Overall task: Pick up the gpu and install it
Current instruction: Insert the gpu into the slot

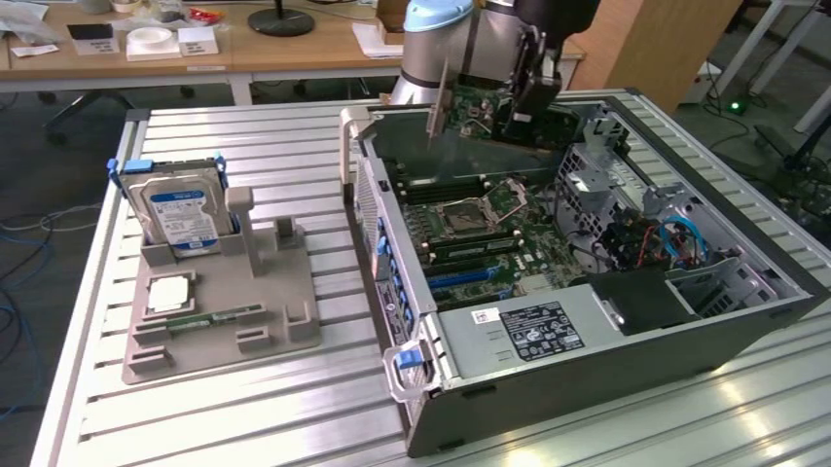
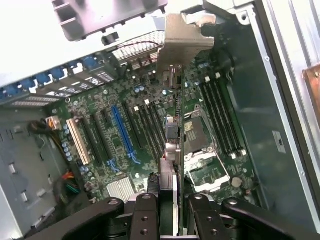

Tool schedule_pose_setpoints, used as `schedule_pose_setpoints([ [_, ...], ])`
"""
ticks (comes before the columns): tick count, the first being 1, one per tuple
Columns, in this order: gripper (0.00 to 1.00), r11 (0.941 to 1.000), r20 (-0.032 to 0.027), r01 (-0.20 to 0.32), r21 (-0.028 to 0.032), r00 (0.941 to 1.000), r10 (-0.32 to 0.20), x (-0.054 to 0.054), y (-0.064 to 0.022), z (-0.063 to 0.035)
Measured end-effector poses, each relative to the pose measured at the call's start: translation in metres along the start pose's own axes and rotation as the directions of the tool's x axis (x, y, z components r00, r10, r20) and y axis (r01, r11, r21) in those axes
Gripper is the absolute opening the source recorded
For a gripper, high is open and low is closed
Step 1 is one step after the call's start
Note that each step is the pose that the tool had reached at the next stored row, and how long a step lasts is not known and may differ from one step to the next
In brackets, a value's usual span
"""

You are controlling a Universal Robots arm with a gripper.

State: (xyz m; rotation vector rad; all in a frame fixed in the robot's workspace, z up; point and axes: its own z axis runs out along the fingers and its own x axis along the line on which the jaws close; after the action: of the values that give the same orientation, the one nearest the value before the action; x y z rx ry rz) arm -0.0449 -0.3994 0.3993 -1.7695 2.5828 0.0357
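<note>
The gpu (image 1: 478,109), a thin dark card with a green board edge and a silver end bracket, hangs upright over the far end of the open computer case (image 1: 520,384). My gripper (image 1: 526,105) is shut on it from above. In the wrist view the gpu (image 2: 171,137) shows edge-on, running from between my gripper's (image 2: 170,197) black fingers (image 2: 148,202) out to its silver bracket (image 2: 182,37). Below it lies the motherboard (image 2: 150,107), with a long blue slot (image 2: 123,131) and black slots beside it. The card is well above the board and touches nothing.
On the exterior view's left, a grey holder tray (image 1: 279,326) carries an upright hard drive (image 1: 179,216), a small chip (image 1: 170,293) and a memory stick (image 1: 212,317). Inside the case are the CPU socket (image 1: 464,216), drive cage (image 1: 610,170) and blue cables (image 1: 675,243).
</note>
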Motion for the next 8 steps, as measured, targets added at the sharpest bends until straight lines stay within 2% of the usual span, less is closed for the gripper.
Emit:
schedule_pose_setpoints([
  [5, 0.27, 0.9969, -0.0003, 0.078, -0.0018, 0.9969, -0.078, 0.0, 0.0, 0.0008],
  [8, 0.27, 0.9941, -0.0002, 0.109, -0.0014, 0.9941, -0.109, 0.0, -0.0001, 0.0015],
])
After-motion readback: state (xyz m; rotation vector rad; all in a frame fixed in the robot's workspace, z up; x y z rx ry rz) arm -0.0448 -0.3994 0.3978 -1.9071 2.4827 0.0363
